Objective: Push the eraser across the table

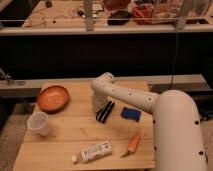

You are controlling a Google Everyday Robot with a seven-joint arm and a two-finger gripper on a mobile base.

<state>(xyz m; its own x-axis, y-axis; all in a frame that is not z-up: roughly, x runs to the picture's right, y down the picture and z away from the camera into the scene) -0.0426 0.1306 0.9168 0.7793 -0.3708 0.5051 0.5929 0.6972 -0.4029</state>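
The eraser [105,111], a small black oblong block with pale stripes, lies slanted near the middle of the light wooden table [65,137]. My white arm reaches in from the right and bends down over the table. The gripper [98,103] hangs at the end of it, right at the eraser's left side and touching or nearly touching its upper end.
A blue block [131,113] lies just right of the eraser. A carrot [133,143] and a white bottle [93,151] lie near the front edge. A white cup [39,123] and an orange bowl [52,97] stand at the left. A dark counter runs behind the table.
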